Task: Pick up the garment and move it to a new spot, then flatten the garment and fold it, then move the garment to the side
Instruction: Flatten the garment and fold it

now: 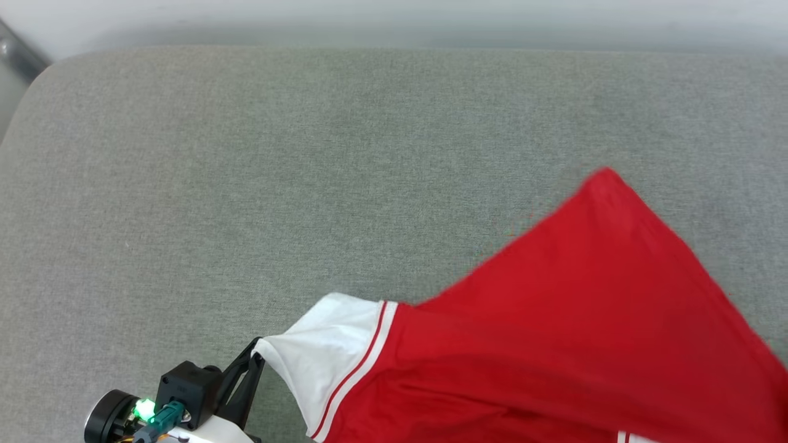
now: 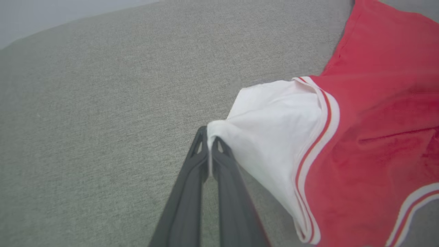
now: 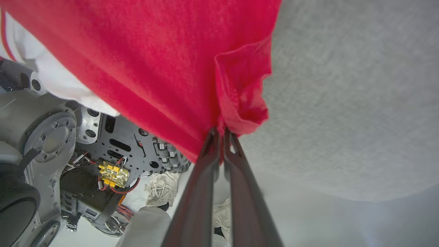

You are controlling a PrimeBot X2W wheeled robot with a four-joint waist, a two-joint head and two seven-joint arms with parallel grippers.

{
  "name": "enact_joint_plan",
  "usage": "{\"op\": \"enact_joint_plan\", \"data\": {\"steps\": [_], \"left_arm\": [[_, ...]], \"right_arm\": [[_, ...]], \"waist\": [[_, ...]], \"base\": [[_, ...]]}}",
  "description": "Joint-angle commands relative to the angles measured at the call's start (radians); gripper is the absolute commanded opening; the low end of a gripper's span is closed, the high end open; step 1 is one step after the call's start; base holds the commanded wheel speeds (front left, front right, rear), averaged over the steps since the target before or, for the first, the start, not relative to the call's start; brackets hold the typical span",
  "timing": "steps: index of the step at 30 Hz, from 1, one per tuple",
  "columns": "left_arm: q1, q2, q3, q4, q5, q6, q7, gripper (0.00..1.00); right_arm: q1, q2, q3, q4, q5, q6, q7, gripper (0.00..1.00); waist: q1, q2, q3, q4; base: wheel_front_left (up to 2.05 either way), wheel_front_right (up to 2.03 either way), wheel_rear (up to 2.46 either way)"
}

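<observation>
You have the garment (image 1: 554, 320) lifted off the bench (image 1: 246, 154) by two corners. I judge this to be the carry to a new spot, on the verge of laying the cloth out to flatten it.

In the head view, your left hand (image 1: 257, 355) sits at about 7 o'clock. Its fingers are pressed together on the tip of the white sleeve (image 2: 274, 120), which is drawn taut towards them. The left wrist view confirms this, with the white cloth pinched between the two dark fingertips. Your right hand (image 3: 221, 132) is likewise clamped. Its fingers meet on a bunched fold of the red hem (image 3: 240, 99), and the red body hangs across that view from 12 round to 9 o'clock.

From the head camera, the red cloth fills the frame from 3 to 6 o'clock. One loose red corner reaches out over the grey surface towards 2 o'clock. Whether that corner touches the bench, I cannot tell.

The bench's broad grey top from 9 to 1 o'clock is where the shirt can go. This job uses no bin or basket, so the open surface itself receives it.

For the next move, I'd say keep the left grip firm and open the right hand to let the hem go. Let the cloth down so it lands without folding under itself. The trailing corner is the part most likely to tuck beneath.
</observation>
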Motion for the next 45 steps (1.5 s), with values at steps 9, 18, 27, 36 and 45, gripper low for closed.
{"op": "enact_joint_plan", "data": {"steps": [9, 18, 27, 36, 45], "left_arm": [[0.017, 0.013, 0.007, 0.009, -0.015, 0.0, -0.006, 0.0], [0.015, 0.012, 0.001, 0.001, -0.013, 0.002, 0.0, 0.0], [-0.029, -0.012, -0.008, -0.004, 0.012, -0.008, 0.007, 0.0], [-0.088, -0.052, -0.022, 0.013, 0.043, -0.029, 0.013, 0.0], [-0.133, -0.096, -0.024, 0.033, 0.058, -0.046, -0.001, 0.0]], "right_arm": [[0.255, 0.09, -0.033, 0.023, -0.014, -0.001, -0.151, 0.0], [0.126, 0.083, -0.256, -0.035, -0.041, -0.001, -0.201, 1.0], [-0.086, 0.015, -0.334, -0.176, -0.063, -0.001, -0.046, 1.0], [-0.395, 0.112, -0.143, -0.181, -0.142, -0.001, 0.198, 1.0], [-0.652, 0.286, 0.077, -0.009, -0.247, -0.001, 0.309, 1.0]], "waist": [[0.0001, 0.0, -0.006, -0.015], [0.0001, 0.0, -0.014, -0.011], [0.0001, 0.0, 0.043, 0.041], [0.0001, 0.0, 0.111, 0.092], [0.0001, 0.0, 0.176, 0.139]], "base": [[0.0, 0.0, 0.0], [0.0, 0.0, 0.0], [0.0, 0.0, 0.0], [0.0, 0.0, 0.0], [0.0, 0.0, 0.0]]}}
